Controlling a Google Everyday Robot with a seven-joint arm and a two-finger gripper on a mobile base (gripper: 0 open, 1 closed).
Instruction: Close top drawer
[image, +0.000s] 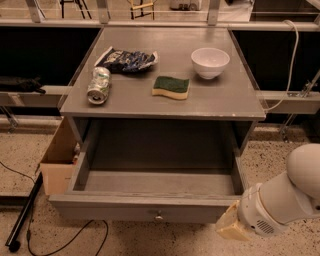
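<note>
The top drawer (125, 207) of the grey cabinet is pulled far out and its inside is bare. Its flat front panel faces me, with a small round metal knob (159, 217) at its centre. My gripper (231, 226) is at the end of the white arm at the lower right. It sits at the right end of the drawer's front panel, close to the corner. I cannot tell whether it touches the panel. No other drawer fronts show.
On the cabinet top (220, 97) lie a crushed can (99, 85), a dark snack bag (127, 60), a green sponge (171, 87) and a white bowl (210, 62). A cardboard box (57, 162) stands left of the cabinet. A black pole (25, 212) and cable lie on the floor.
</note>
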